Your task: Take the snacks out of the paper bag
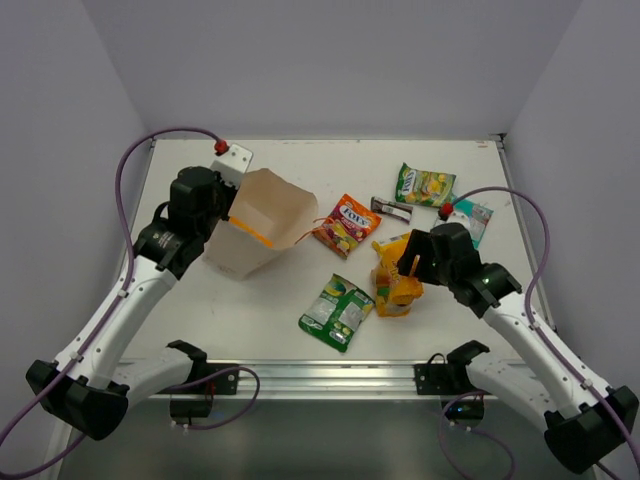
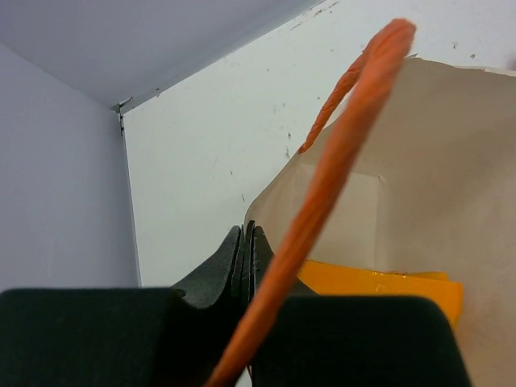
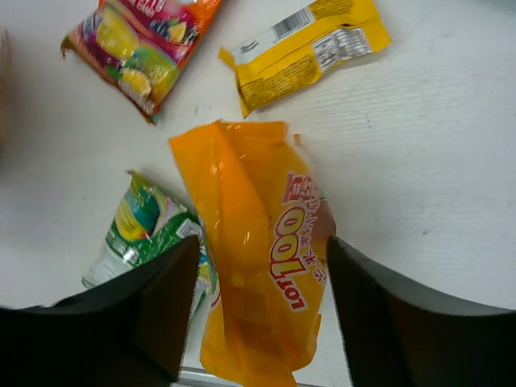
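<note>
The cream paper bag (image 1: 262, 228) lies tilted at the left with its mouth toward the middle. My left gripper (image 1: 233, 203) is shut on the bag's rim (image 2: 278, 201), with the orange string handle (image 2: 339, 153) across the view. An orange packet (image 2: 379, 287) shows inside the bag. My right gripper (image 1: 408, 268) is open, and an orange packet (image 3: 262, 266) sits between its spread fingers (image 3: 153, 314); this packet also shows in the top view (image 1: 396, 290). On the table lie a red-yellow packet (image 1: 345, 225), a dark bar (image 1: 391, 209), two green packets (image 1: 424, 185) (image 1: 337, 312), a teal packet (image 1: 472, 218) and a yellow-orange packet (image 3: 302, 50).
The table's front rail (image 1: 330, 378) runs close in front of the right gripper and the near green packet. Walls close in the left, back and right edges of the table (image 1: 300, 160).
</note>
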`<action>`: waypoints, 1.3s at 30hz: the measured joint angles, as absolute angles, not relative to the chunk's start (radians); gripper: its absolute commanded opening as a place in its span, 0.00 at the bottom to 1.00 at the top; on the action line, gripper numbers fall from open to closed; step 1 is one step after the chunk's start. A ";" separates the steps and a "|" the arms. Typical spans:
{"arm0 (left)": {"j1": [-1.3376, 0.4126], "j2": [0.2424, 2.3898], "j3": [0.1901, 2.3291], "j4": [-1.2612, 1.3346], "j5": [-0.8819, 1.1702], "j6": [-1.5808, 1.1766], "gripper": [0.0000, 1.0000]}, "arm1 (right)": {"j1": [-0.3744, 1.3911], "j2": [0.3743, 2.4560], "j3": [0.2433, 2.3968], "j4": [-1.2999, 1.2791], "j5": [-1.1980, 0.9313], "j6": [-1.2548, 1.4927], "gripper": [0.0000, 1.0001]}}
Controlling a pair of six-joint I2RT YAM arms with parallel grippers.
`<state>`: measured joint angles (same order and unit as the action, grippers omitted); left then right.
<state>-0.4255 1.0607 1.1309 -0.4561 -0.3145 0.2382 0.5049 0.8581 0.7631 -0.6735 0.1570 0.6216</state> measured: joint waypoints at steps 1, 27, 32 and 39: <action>-0.426 1.060 1.131 -0.456 -0.312 0.244 0.00 | 0.493 0.856 0.767 -0.678 0.174 0.636 0.88; -0.426 1.012 1.102 -0.443 -0.122 0.292 0.00 | 0.817 1.233 1.317 -0.278 -0.125 0.251 0.97; -0.426 1.012 1.102 -0.444 -0.104 0.289 0.00 | 0.905 1.481 1.432 -0.230 -0.156 0.216 0.97; -0.426 1.012 1.102 -0.450 -0.104 0.254 0.00 | 0.984 1.717 1.492 -0.189 -0.148 0.219 0.98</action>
<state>-0.4255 1.0122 1.1015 -0.4496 -0.1036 0.2543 0.9844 1.7168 1.4921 -0.1890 -0.1482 0.2188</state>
